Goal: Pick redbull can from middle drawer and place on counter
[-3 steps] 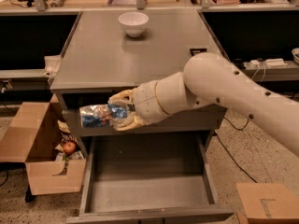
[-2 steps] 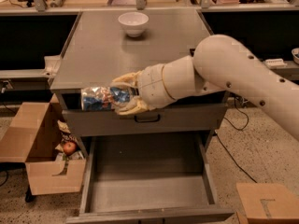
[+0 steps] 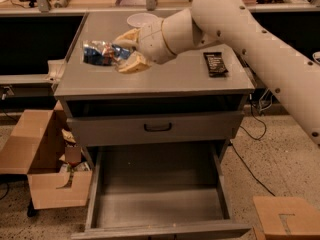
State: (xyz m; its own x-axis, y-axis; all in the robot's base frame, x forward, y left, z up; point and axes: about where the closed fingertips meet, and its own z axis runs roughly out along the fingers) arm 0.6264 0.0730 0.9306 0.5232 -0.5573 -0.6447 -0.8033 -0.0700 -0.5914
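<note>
My gripper [image 3: 121, 51] is shut on the redbull can [image 3: 99, 53], a shiny silver and blue can held lying sideways just above the left part of the counter [image 3: 165, 74]. The white arm reaches in from the upper right across the counter. The middle drawer [image 3: 160, 189] stands pulled open below, and its flat grey floor is bare.
A white bowl [image 3: 141, 19] sits at the back of the counter, partly behind the arm. A dark snack bar [image 3: 215, 64] lies on the counter's right side. A closed drawer front with a black handle [image 3: 158, 127] is above the open drawer. Cardboard boxes stand at the left [image 3: 45, 169] and lower right [image 3: 287, 216].
My gripper has risen with the can from in front of the upper drawer front to above the counter's left side. The arm has shifted, and the snack bar now shows.
</note>
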